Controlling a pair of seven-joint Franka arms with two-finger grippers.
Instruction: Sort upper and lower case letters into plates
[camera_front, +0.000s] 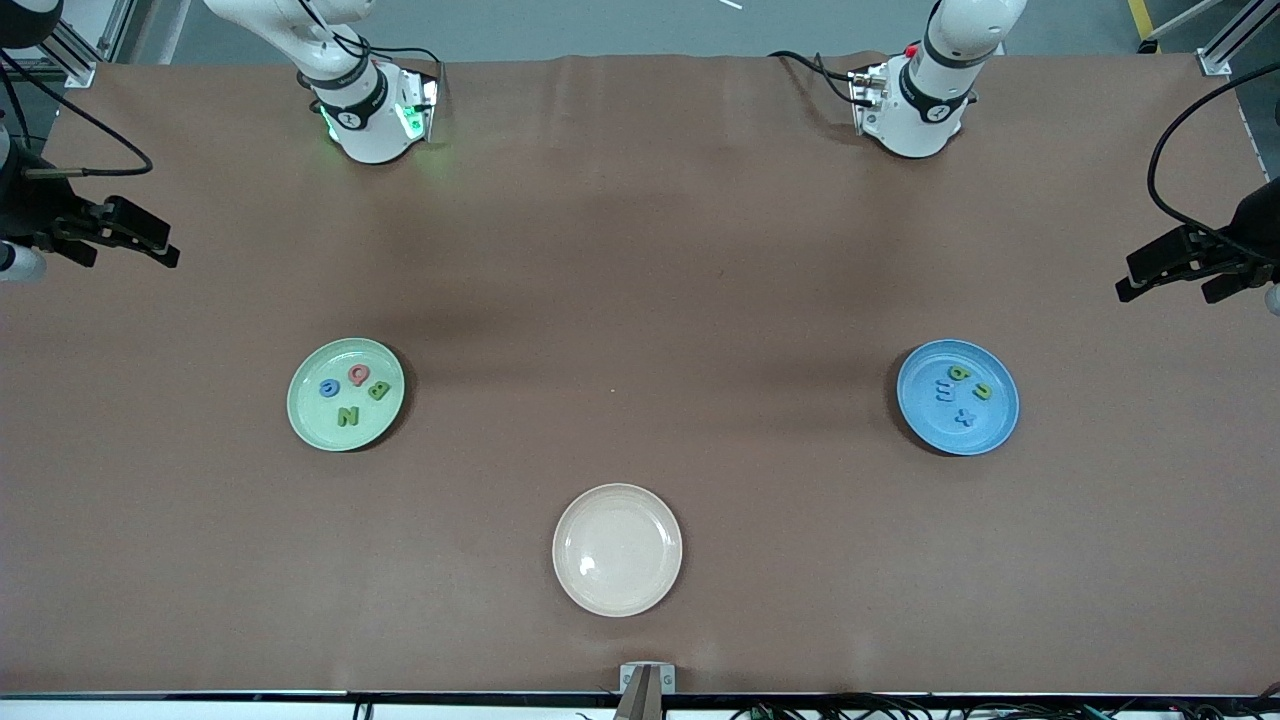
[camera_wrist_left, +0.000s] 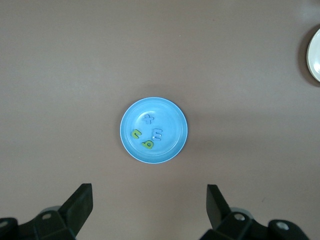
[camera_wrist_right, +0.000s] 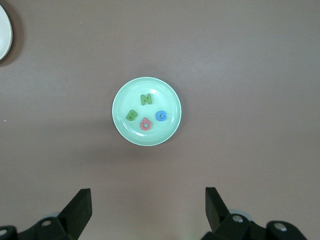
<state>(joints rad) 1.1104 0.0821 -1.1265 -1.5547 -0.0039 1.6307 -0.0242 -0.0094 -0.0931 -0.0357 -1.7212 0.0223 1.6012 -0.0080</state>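
Note:
The mint green plate (camera_front: 312, 412) toward the right arm's end holds pink Q (camera_front: 358, 375), blue G (camera_front: 329, 388), green B (camera_front: 378, 391) and green N (camera_front: 347, 416). The sky blue plate (camera_front: 1000, 415) toward the left arm's end holds green b (camera_front: 958, 373), green n (camera_front: 982, 391), blue m (camera_front: 944, 391) and blue x (camera_front: 963, 418). My right gripper (camera_front: 163, 241) is open and empty, high over the table's end, looking down on the mint plate (camera_wrist_right: 150, 137). My left gripper (camera_front: 1126, 278) is open and empty over the other end, looking down on the blue plate (camera_wrist_left: 170, 112).
An empty cream-beige plate (camera_front: 617, 549) lies mid-table, nearer to the front camera than both other plates. The arm bases stand along the table's back edge. Brown cloth covers the table.

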